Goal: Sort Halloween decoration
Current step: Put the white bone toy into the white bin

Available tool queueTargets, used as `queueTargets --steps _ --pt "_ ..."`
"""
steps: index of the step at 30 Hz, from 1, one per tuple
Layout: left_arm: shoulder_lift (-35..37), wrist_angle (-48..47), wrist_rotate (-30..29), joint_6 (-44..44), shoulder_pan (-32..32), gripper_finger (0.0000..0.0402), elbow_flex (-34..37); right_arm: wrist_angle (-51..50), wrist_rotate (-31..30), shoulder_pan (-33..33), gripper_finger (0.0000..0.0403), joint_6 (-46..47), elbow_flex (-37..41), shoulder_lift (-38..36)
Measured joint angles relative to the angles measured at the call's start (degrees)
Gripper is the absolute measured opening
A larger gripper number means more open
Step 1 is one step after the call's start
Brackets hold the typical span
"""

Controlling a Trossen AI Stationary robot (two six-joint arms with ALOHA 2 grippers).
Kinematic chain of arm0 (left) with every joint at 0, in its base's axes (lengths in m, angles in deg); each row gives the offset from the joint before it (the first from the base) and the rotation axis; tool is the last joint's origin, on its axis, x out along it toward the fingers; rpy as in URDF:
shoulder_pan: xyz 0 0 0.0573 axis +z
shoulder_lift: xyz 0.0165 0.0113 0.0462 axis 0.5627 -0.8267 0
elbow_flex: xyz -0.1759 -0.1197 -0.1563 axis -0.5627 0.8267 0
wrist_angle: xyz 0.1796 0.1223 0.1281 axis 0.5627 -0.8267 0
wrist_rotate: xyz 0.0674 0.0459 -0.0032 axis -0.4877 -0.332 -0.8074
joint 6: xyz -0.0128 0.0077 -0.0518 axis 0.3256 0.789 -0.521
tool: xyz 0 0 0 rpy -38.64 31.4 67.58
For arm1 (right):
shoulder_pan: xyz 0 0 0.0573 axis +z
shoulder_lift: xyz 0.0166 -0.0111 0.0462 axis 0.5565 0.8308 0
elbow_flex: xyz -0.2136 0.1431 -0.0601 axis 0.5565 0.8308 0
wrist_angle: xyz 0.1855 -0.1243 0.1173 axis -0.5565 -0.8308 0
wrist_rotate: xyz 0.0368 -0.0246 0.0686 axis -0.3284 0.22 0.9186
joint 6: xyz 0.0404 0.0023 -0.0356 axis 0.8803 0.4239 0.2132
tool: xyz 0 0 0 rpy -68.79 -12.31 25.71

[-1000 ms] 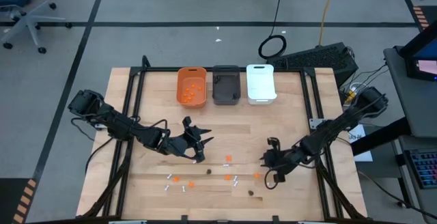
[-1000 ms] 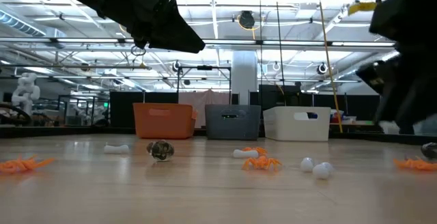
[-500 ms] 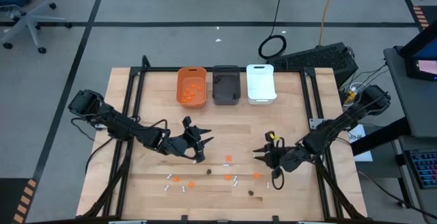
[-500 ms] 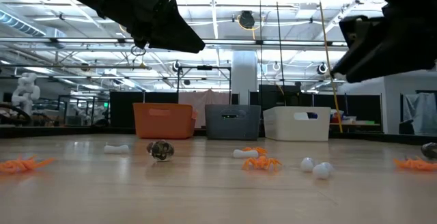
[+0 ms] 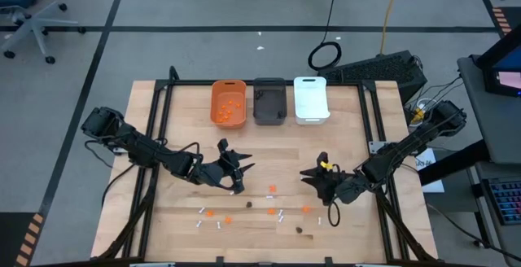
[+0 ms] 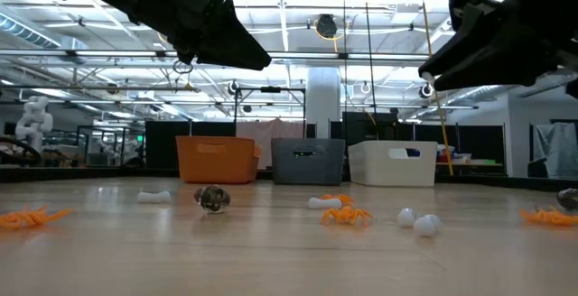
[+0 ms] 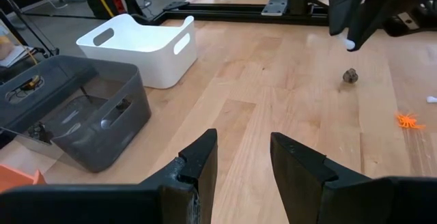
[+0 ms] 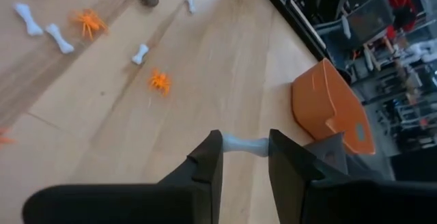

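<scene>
Three bins (image 5: 269, 101) upper middle; roughly five orange bugs (image 5: 272, 189) below. Right gripper (image 8: 244, 157) pinching one white bone (image 8: 244, 144); left gripper (image 7: 243, 157) spread apart, holding nothing.

you have a table (image 5: 358, 137) of pale wood planks, smooth with a soft satin sheen and fine visible grain. three bins sit on it, all of moulded plastic: the orange bin (image 5: 229, 102) looks slightly glossy, the dark grey bin (image 7: 89, 115) is matt and faintly translucent at its walls, and the white bin (image 7: 147, 43) is smooth and matt. the right gripper (image 8: 246, 157) and left gripper (image 7: 242, 162) have matt black plastic-looking fingers. a white bone piece (image 8: 244, 145) looks smooth and plastic. orange spider pieces (image 8: 160, 81) look like soft, rubbery plastic. a dark lump (image 7: 350, 76) appears rough and dull.
</scene>
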Motion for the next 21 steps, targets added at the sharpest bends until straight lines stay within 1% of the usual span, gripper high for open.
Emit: queueTargets --steps 12,21 --pt "0.0 0.0 0.0 0.0 0.0 0.0135 0.0 0.1 0.1 0.0 0.007 -9.8 0.0 0.0" --pt "0.0 0.0 0.0 0.0 0.0 0.0135 0.0 2.4 0.1 0.0 0.007 -9.5 0.0 0.0"
